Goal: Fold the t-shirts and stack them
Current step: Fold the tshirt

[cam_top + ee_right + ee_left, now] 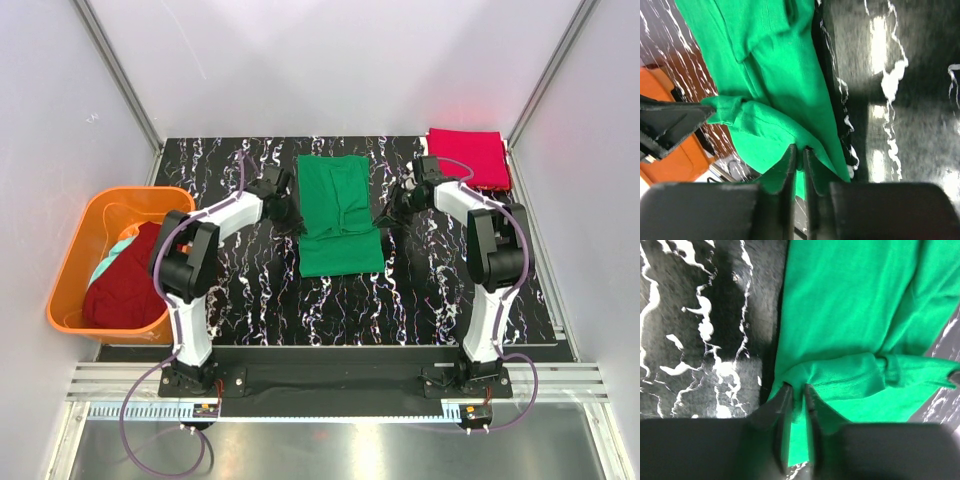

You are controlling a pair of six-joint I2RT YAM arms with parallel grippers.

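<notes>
The green t-shirt [340, 215] lies folded lengthwise in the middle of the table. My left gripper [290, 216] is shut on its left edge; in the left wrist view [798, 389] green cloth [850, 315] is pinched between the jaws. My right gripper [388, 215] is shut on its right edge, with cloth [770, 70] pinched in the right wrist view [800, 150]. A folded red t-shirt [468, 157] lies at the far right corner. The maroon t-shirt [125, 280] and a pale teal garment [117, 250] lie in the orange basket [75, 255].
The basket stands on the table's left end. White walls enclose the black marbled table [260, 290] on three sides. The left gripper's fingers [670, 125] and the basket [670, 165] show in the right wrist view.
</notes>
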